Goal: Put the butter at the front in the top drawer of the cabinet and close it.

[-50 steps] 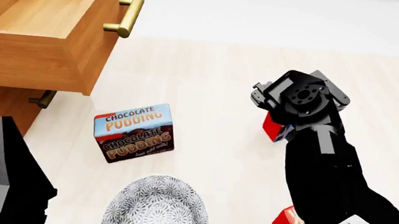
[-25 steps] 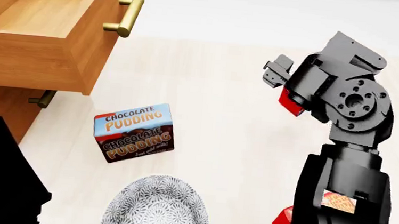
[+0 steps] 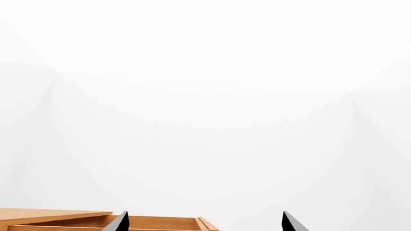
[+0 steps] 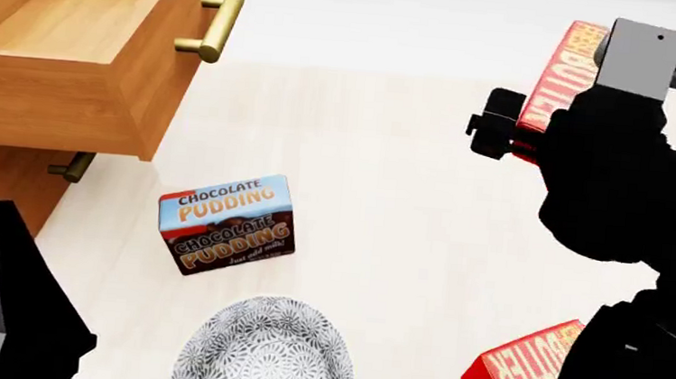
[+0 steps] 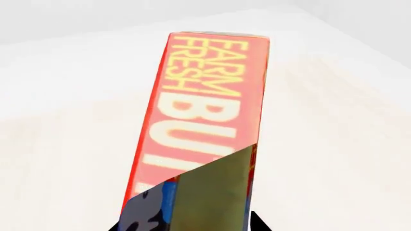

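**Butter held aloft, top drawer standing open**

While the head view is scanned, the right pincer [image 4: 534, 123] is seen raised over the pale tabletop [image 4: 373, 201], pinching a red butter box [image 4: 561, 73] on end. At upper left the top drawer [image 4: 71, 51] of the cabinet [image 4: 0, 190] is pulled out, its brass handle [image 4: 212, 26] facing the tabletop. A chocolate pudding box [image 4: 227, 223] is seen near the cabinet, a patterned bowl [image 4: 267, 351] just in front of it, and a second butter box [image 4: 523, 371] lies at lower right, partly hidden by the arm.

From the left wrist, only two dark fingertips [image 3: 119, 223] of the left pincer [image 3: 202, 224] are shown, spread wide, nothing between them; the drawer's rim [image 3: 96, 222] is glimpsed beyond.

From the right wrist, the butter box [image 5: 205, 110] is seen clamped, "FARM FRESH" legible, above the tabletop.
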### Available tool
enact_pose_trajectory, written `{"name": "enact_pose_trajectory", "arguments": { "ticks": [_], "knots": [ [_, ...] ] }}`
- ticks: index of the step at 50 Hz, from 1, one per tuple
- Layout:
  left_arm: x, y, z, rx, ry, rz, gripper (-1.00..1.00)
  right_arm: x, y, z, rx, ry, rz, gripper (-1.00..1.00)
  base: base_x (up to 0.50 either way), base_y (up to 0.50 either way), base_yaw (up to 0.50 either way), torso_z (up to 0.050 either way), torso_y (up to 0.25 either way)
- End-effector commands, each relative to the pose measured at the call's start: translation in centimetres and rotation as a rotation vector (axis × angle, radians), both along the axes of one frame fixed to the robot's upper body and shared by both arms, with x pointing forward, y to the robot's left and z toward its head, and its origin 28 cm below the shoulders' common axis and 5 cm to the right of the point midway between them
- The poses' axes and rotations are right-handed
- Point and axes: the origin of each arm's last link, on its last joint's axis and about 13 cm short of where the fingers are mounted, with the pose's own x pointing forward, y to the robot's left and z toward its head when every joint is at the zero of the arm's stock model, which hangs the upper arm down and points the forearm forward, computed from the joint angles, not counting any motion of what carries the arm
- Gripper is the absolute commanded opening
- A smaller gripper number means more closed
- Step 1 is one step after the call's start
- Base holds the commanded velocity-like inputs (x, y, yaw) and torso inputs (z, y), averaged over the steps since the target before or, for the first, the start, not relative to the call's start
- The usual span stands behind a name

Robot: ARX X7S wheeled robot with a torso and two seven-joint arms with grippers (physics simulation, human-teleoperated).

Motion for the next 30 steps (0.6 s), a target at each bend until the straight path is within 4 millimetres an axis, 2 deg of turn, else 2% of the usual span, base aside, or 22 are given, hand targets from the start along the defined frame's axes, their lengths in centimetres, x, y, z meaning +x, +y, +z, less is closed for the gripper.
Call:
{"name": "enact_pose_trajectory", "arguments": {
  "ticks": [1,14,18,30],
  "knots": [
    [-0.1,-0.1,0.0,0.002,0.001,-0.002,1.00,-3.4,-0.6,-0.2,-0.179,-0.113,0.099,-1.00,0.00,0.00,0.00,0.000,0.000],
    [-0.2,-0.3,0.0,0.005,0.006,-0.005,1.00,-5.9,-1.3,-1.9,-0.280,-0.233,0.122,-1.00,0.00,0.00,0.00,0.000,0.002],
    [-0.2,-0.4,0.0,0.006,0.007,-0.004,1.00,-6.4,-1.5,-2.5,-0.302,-0.253,0.122,-1.00,0.00,0.00,0.00,0.000,0.000],
    [-0.2,-0.4,-0.1,0.003,0.015,-0.003,1.00,-7.2,-1.7,-4.5,-0.510,-0.355,0.069,-1.00,0.00,0.00,0.00,0.000,0.002]
  ]
}}
